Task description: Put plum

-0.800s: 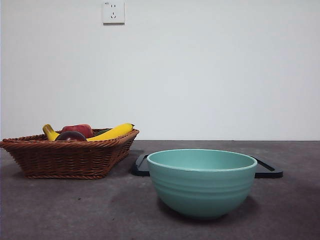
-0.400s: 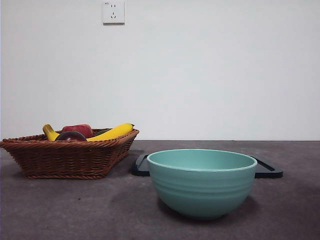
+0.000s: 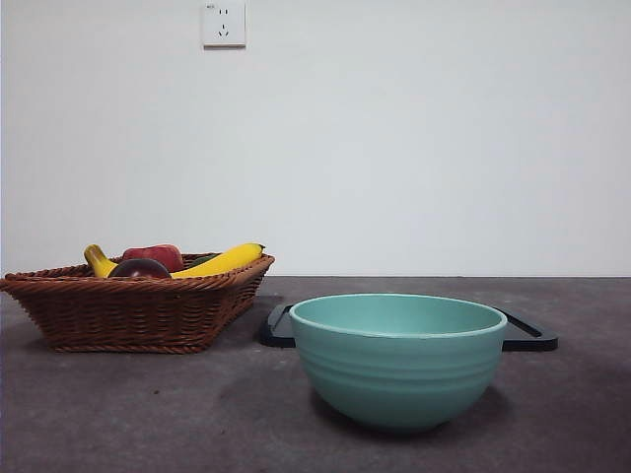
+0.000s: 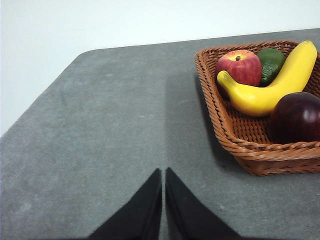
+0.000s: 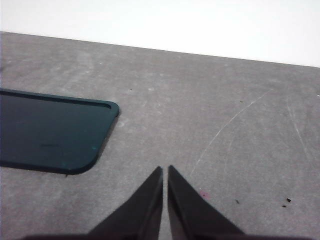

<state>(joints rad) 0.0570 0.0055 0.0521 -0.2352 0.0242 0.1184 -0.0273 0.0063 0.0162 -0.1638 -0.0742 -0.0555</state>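
While both arms wait: nothing is held yet.
Plum (image 4: 296,117): in the basket (image 4: 240,145), near corner, beside the banana (image 4: 270,85).
Left gripper (image 4: 163,172): jaws together, nearest.
Right gripper (image 5: 165,170): jaws together, by the tray (image 5: 50,132).
Tip: open wide, descend straight, avoid the banana.

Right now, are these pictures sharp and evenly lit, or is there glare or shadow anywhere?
Front view: even, soft light; the teal bowl casts a faint shadow on the table. Left wrist view: sharp, with small highlights on the glossy plum and banana. Right wrist view: slightly soft, and the dark tray shows a dull sheen.
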